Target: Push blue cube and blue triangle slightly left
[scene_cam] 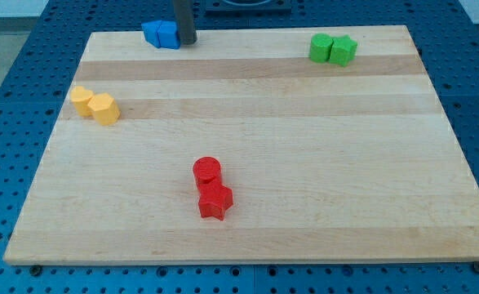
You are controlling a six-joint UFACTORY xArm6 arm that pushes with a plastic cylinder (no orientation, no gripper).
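A blue cube (168, 34) and a blue triangle (152, 33) sit touching each other at the top edge of the wooden board (247, 122), left of centre. The triangle is on the cube's left. My dark rod comes down from the view's top, and my tip (187, 42) rests just right of the blue cube, touching or nearly touching its right side.
Two green blocks (332, 49) sit together at the top right. Two yellow blocks (95, 104) sit together at the left edge. A red cylinder (207, 171) and a red star-shaped block (215, 200) sit together at the bottom centre. A blue perforated table surrounds the board.
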